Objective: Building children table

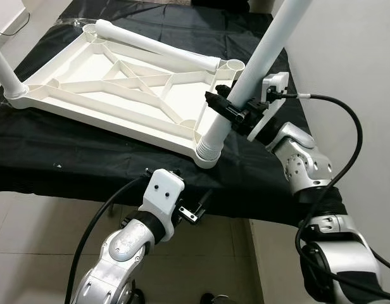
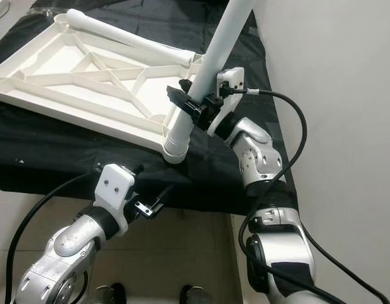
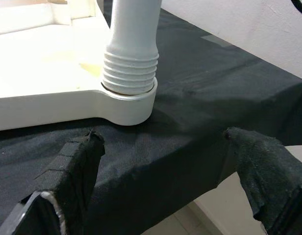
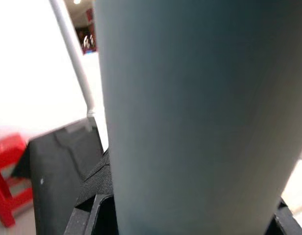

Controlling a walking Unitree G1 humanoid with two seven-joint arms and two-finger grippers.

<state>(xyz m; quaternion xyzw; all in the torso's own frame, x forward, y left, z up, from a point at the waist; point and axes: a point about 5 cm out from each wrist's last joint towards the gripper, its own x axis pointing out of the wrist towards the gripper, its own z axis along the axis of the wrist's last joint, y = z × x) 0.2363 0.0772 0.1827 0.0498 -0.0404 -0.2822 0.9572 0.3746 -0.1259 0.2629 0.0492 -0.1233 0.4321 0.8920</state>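
Head stereo overhead; wrist cameras close-up.

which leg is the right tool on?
The leg standing tilted in the near corner socket, clamped by the right tool. Another leg lies loose across the tabletop; a third stands at the near-left corner.

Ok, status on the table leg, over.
Right gripper shut on leg, threaded end seated in tabletop corner socket. Left gripper open, low by the table edge, holding nothing. Second leg lying loose across tabletop. Nothing blocking.

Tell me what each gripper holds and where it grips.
The right gripper clamps the white leg low on its shaft, just above the threaded end. The left gripper is open, holding nothing.
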